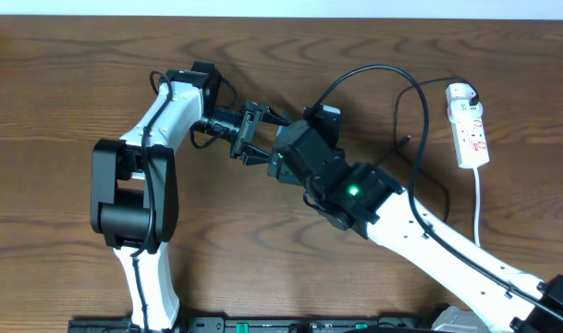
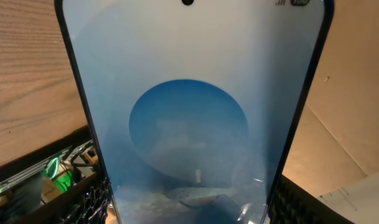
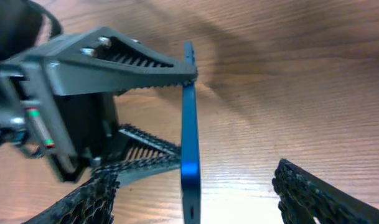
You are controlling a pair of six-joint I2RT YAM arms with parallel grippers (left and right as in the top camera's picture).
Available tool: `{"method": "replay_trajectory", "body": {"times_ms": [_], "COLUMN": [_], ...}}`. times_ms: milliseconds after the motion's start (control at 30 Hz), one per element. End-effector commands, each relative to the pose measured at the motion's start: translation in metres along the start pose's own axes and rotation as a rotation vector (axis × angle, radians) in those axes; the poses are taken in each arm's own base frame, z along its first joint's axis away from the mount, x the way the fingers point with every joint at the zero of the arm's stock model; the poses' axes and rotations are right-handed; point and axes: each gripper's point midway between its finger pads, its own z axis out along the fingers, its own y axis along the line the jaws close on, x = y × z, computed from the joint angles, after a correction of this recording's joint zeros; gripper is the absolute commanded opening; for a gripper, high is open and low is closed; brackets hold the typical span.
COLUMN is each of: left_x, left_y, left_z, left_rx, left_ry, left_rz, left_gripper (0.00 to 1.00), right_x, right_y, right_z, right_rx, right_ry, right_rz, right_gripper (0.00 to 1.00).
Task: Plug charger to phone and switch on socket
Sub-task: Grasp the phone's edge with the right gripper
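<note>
White socket (image 1: 469, 125) on wooden table (image 1: 59, 74)

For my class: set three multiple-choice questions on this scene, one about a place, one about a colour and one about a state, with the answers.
1. Where on the table does the power strip lie?
A. the right side
B. the left side
C. the middle

2. What colour is the phone screen?
A. red
B. blue
C. green

3. What is the left hand doing?
A. hanging open and empty
B. gripping the phone
C. lying flat on the table

Answers:
1 A: the overhead view shows it near the far right edge.
2 B: blue screen fills the left wrist view.
3 B: its fingers pinch the phone, seen edge-on from the right wrist.
</note>
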Motion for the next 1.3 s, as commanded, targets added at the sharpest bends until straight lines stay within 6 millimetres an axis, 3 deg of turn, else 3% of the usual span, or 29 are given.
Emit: {"method": "replay_trajectory", "body": {"times_ms": [0, 367, 633, 1000, 1267], "left_x": [0.016, 0.017, 0.017, 0.017, 0.017], "left_y": [-0.013, -0.013, -0.013, -0.013, -0.013], "left_z": [-0.002, -0.002, -0.002, -0.002, -0.002], "left_rx": [0.04, 0.038, 0.038, 0.038, 0.038], "left_ry": [0.026, 0.028, 0.028, 0.028, 0.028], "left_rz": [-0.006, -0.033, -0.032, -0.032, -0.024], "left_gripper": [0.64, 0.64, 0.64, 0.64, 0.64], "right_x": [-0.003, -0.005, 0.006, 0.008, 0.009], "right_y": [0.001, 0.007, 0.018, 0.02, 0.02], "right_z": [0.009, 0.012, 0.014, 0.014, 0.015], "right_rx": [0.034, 0.01, -0.045, -0.053, -0.052], "right_ry": [-0.024, -0.031, 0.032, 0.047, 0.047], "right_rz": [0.024, 0.061, 0.096, 0.096, 0.095], "right_gripper": [0.78, 0.68, 0.49, 0.43, 0.29]}}
